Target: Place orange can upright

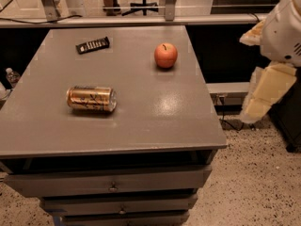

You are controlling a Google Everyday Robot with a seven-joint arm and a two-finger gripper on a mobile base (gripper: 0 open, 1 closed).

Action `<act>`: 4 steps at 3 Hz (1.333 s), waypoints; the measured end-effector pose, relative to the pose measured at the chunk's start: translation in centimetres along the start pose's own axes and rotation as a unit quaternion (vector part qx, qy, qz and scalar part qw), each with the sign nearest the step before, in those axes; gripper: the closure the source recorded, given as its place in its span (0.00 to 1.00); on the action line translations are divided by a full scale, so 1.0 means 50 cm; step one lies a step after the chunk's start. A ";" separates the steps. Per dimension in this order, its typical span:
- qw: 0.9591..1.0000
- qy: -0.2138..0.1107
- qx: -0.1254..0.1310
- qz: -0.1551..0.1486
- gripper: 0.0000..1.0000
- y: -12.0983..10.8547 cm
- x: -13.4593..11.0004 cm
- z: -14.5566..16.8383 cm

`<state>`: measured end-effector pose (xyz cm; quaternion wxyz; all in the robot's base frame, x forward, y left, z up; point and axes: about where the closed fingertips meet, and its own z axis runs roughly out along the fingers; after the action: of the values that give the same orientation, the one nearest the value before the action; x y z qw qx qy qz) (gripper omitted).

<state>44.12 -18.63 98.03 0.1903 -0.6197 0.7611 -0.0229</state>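
The orange can [91, 98] lies on its side on the grey table [155, 121], at the left middle, with its silver top pointing right. It is shiny orange-gold with dark squiggly lettering. My gripper [264, 94] hangs with the white arm at the right edge of the view. It is off the table, beyond its right side and far from the can, and it holds nothing that I can see.
A round orange-red apple [165, 55] stands at the back right of the table. A dark flat bar-shaped object [92, 44] lies at the back left. The table has drawers [112, 186] below its front edge. Speckled floor [254, 182] is to the right.
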 end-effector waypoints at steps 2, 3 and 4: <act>0.996 -0.079 -0.022 -0.042 0.00 0.052 -0.248 0.078; 0.996 -0.079 -0.022 -0.042 0.00 0.052 -0.248 0.076; 0.993 -0.096 -0.026 -0.057 0.00 0.055 -0.278 0.075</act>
<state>44.95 -4.01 97.41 0.2443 -0.6665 0.7029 0.0458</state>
